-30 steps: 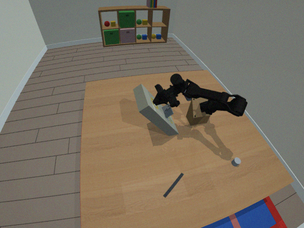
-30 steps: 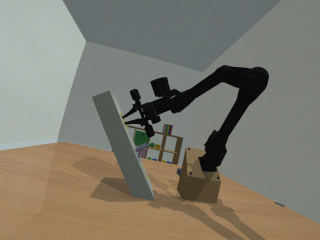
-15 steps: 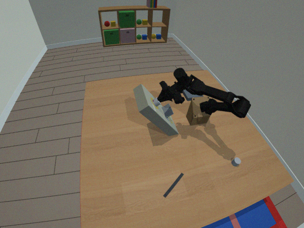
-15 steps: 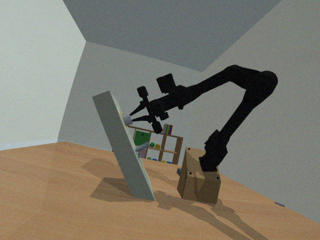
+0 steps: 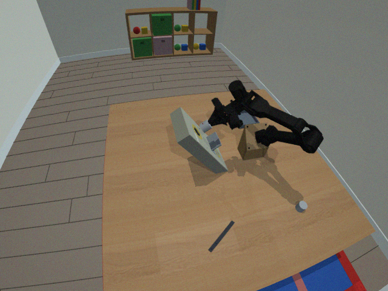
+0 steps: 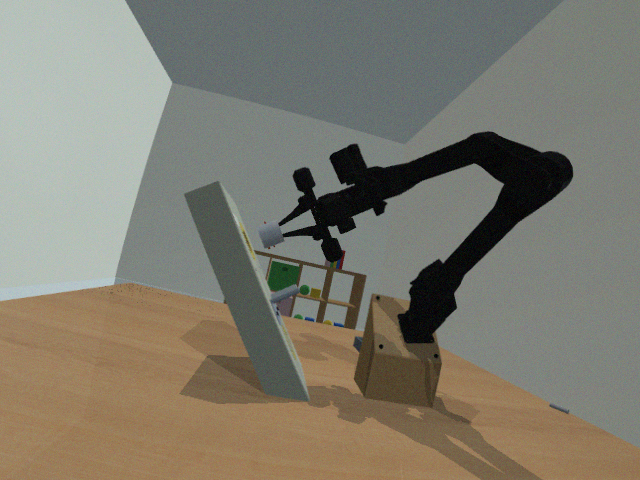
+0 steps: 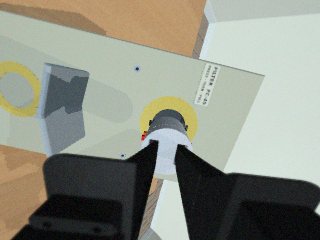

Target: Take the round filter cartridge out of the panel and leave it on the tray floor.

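Black two-finger claw clamped on white cylindrical filter cartridge, fingertips likely in its slots for pulling clear of tilted grey-green panel, inboard of counter's far edge

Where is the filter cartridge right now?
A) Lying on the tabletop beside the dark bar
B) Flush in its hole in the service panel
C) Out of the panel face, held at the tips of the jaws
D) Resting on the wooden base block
C: the filter cartridge is gripped by the jaws, with a visible gap between it and the service panel in the exterior view.
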Controlling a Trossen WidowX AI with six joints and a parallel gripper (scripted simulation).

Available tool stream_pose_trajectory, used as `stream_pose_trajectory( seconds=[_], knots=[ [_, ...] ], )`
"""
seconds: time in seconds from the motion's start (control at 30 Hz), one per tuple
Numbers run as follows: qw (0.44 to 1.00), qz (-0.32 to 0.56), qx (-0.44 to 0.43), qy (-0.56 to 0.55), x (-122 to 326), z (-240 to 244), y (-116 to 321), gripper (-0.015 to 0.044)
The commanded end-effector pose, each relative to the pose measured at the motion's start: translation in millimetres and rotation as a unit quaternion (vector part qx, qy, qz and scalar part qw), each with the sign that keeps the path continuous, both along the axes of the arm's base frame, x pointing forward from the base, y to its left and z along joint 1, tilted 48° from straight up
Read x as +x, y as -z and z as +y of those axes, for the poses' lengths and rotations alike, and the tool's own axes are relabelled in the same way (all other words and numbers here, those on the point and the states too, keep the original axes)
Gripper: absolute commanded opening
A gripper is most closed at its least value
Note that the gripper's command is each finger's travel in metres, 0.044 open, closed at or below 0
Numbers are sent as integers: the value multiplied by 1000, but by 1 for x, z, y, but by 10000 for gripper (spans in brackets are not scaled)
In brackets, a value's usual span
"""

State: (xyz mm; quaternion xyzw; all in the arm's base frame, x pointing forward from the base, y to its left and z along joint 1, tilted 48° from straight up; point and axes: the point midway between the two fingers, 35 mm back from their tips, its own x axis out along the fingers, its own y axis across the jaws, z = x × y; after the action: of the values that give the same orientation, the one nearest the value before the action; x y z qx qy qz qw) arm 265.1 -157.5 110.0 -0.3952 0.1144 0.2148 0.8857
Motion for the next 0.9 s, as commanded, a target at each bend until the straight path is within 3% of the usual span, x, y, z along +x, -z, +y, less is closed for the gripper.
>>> stream_pose_trajectory(
  seconds=[0.0, 0.87],
  knots=[
    [1000, -8, -9, -1, 1, -3, -6, 0],
    [1000, -8, -8, -1, -26, 52, 42, 0]
  ],
)
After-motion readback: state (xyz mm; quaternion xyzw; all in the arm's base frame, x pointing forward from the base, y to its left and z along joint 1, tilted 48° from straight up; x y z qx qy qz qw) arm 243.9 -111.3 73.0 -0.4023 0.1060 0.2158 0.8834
